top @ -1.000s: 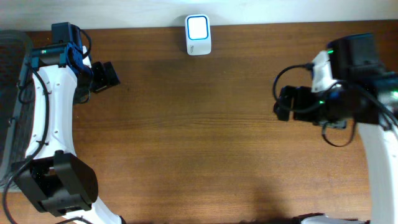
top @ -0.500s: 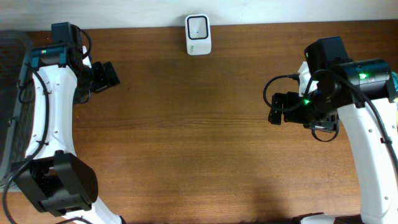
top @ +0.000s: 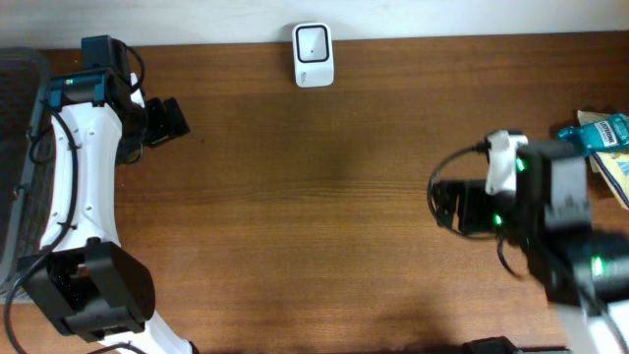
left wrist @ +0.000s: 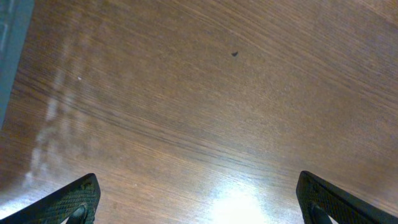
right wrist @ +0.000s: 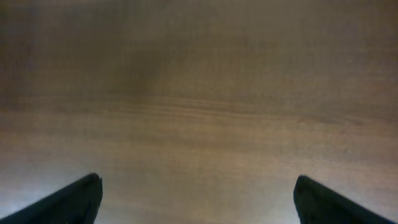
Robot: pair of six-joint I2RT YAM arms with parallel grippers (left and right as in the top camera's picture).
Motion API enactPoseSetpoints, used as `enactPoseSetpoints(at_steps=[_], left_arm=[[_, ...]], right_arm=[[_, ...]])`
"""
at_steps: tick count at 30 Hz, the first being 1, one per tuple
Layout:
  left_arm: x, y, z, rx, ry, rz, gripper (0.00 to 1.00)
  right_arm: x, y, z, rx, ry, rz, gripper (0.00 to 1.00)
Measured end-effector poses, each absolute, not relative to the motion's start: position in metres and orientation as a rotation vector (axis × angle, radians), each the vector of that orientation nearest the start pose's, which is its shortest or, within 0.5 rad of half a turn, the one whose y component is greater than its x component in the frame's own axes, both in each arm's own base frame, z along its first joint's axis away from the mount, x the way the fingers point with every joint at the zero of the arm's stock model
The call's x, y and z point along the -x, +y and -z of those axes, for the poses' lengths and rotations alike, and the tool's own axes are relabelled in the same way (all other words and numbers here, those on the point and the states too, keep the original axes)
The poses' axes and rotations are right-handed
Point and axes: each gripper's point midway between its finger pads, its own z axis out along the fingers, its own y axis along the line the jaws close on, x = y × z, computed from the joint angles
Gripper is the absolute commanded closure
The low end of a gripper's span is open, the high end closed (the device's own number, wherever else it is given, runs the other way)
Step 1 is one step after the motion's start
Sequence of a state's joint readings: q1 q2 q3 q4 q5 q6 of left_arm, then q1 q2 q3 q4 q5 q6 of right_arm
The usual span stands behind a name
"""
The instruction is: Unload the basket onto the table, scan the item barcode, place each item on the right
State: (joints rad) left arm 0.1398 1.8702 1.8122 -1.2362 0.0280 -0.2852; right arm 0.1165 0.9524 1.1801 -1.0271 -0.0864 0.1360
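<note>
Brown wood-grain table across the whole overhead view, with a pale strip of wall along the top edge. Lower right of the frame: right gripper, pointing left over bare wood. From its own wrist camera, only two dark fingertips in the bottom corners, spread wide apart, with blurred grain between them. Right edge, just above that arm: teal bottle, partly cut off by the frame. Flat on the table beside a yellowish packet, well apart from both grippers. Upper left: left gripper, pointing right, jaws likewise gaping and holding nothing. In its wrist view, textured tips in the lower corners, a small dark speck on the wood and a grey-blue edge at upper left. Left margin: dark mesh basket. Top centre, against the wall: white scanner.
</note>
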Motion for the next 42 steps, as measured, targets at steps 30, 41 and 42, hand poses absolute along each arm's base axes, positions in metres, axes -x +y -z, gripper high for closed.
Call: enactPoseSetpoints(at_steps=[30, 41, 42], left_arm=[[-0.41, 0.053, -0.175, 0.599, 2.802, 0.067, 0.01], [-0.41, 0.053, -0.175, 0.599, 2.802, 0.067, 0.01], [-0.41, 0.053, -0.175, 0.599, 2.802, 0.067, 0.01]], right_arm=[[-0.235, 0.027, -0.202, 0.078, 1.597, -0.142, 0.02], [-0.243, 0.027, -0.187, 0.079, 1.566, -0.141, 0.02], [-0.243, 0.027, -0.186, 0.079, 1.566, -0.141, 0.02]])
